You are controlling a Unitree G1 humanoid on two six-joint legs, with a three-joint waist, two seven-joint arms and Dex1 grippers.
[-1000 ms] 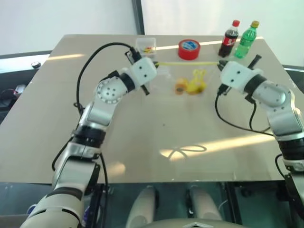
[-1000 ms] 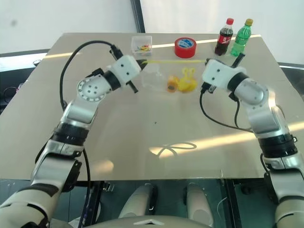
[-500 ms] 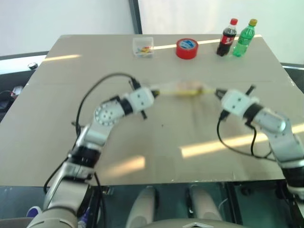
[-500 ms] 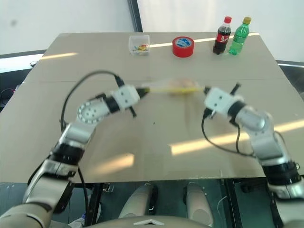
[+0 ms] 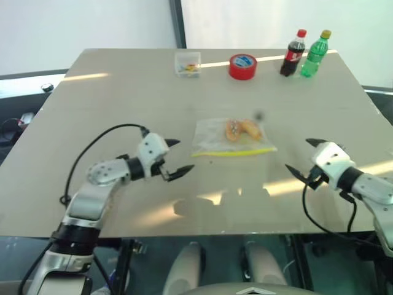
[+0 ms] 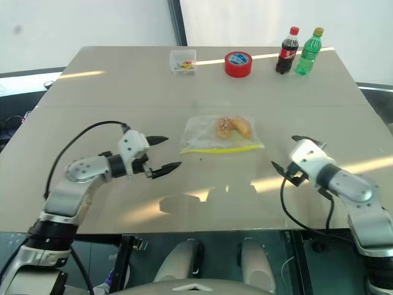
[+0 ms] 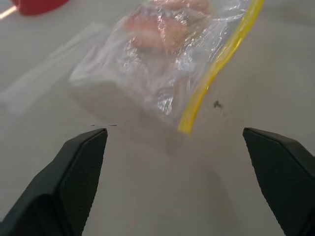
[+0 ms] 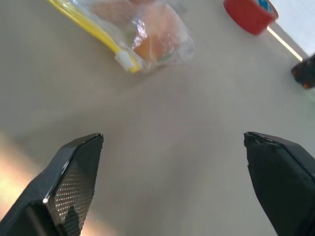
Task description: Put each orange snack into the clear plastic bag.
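Note:
The clear plastic bag (image 5: 216, 136) lies flat in the middle of the table, its yellow strip (image 5: 234, 152) along the near edge. Both orange snacks (image 5: 233, 129) (image 5: 250, 128) sit side by side inside it. My left gripper (image 5: 178, 157) hovers open and empty, low over the table to the near left of the bag. My right gripper (image 5: 298, 155) is also open and empty, to the near right of the bag. In the left wrist view the bag (image 7: 162, 64) lies just beyond the spread fingers (image 7: 83, 157). The right wrist view shows the bag's zip end (image 8: 125, 61) ahead.
Along the far edge stand a small clear box (image 5: 188, 64), a red tape roll (image 5: 243, 66), a cola bottle (image 5: 293, 52) and a green bottle (image 5: 315, 53). The table's front edge (image 5: 202, 232) runs nearer to me than both grippers.
Both grippers held the bag stretched between them above the table. They lowered it, opened and drew back and apart; the bag now rests on the table.

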